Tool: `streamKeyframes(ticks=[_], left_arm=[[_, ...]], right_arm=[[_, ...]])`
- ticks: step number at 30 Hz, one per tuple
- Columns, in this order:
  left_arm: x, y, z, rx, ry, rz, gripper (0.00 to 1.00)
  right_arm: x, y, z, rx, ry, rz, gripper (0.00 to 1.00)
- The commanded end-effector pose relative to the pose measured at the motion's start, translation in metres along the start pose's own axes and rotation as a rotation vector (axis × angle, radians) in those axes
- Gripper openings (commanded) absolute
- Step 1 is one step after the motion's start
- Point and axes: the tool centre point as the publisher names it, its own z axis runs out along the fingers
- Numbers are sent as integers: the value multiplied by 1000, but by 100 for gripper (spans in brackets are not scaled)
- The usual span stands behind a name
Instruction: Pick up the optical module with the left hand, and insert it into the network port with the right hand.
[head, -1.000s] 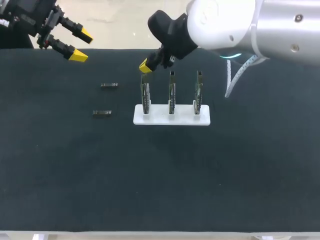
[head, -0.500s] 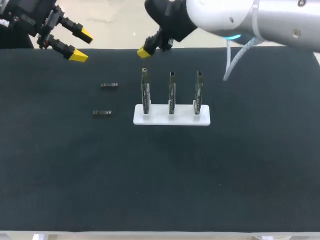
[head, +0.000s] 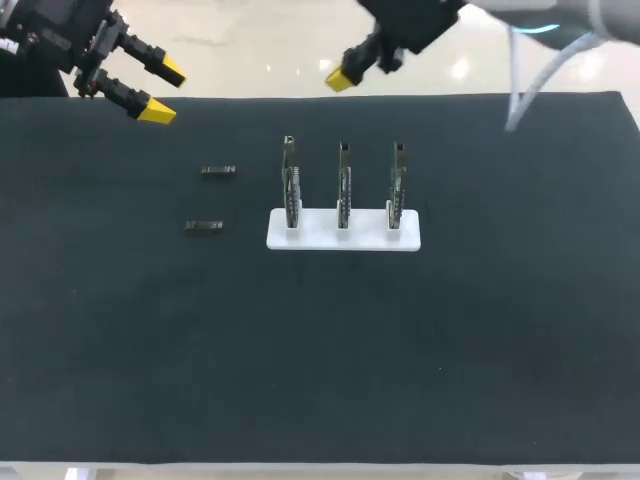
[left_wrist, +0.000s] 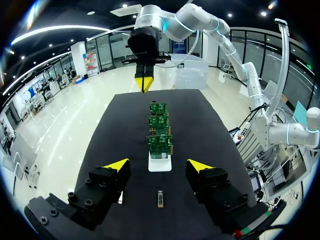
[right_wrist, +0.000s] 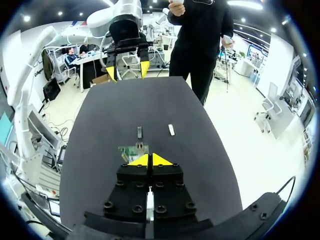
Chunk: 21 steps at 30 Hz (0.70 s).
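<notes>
Two small dark optical modules (head: 218, 170) (head: 204, 226) lie on the black mat, left of a white base (head: 343, 240). On the base stand three upright port boards (head: 343, 182); the leftmost board (head: 290, 180) has a small piece at its top. My left gripper (head: 165, 92) hangs open over the far left corner, nothing between its fingers. In the left wrist view it (left_wrist: 159, 165) looks along the board row (left_wrist: 159, 142), with one module (left_wrist: 160, 198) under it. My right gripper (head: 340, 78) is shut and empty above the far edge; its tips (right_wrist: 150, 160) sit just behind the boards (right_wrist: 134, 149).
The black mat (head: 320, 350) covers the whole tabletop, with wide bare room in front of the base and to its right. In the right wrist view both modules (right_wrist: 139, 132) (right_wrist: 171, 129) lie beyond the boards, and my left gripper (right_wrist: 125, 67) hangs at the far end.
My right gripper has lifted away from the leftmost board and swung back and to the right, still shut. The left arm and both loose modules have not moved.
</notes>
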Motion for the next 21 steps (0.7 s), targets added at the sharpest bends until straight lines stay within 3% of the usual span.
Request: streamKeyframes(ticks=[1,12,21], left_arm=[[0,1,0,2,3,-1,100],[0,1,0,2,3,-1,100],[0,1,0,2,3,-1,100]], right_arm=[[22,4,-27,0,-28,-10,0],[64,-1,-71,-44,-53,-55,0],[78,1,-92,-37,-84,-63,0]])
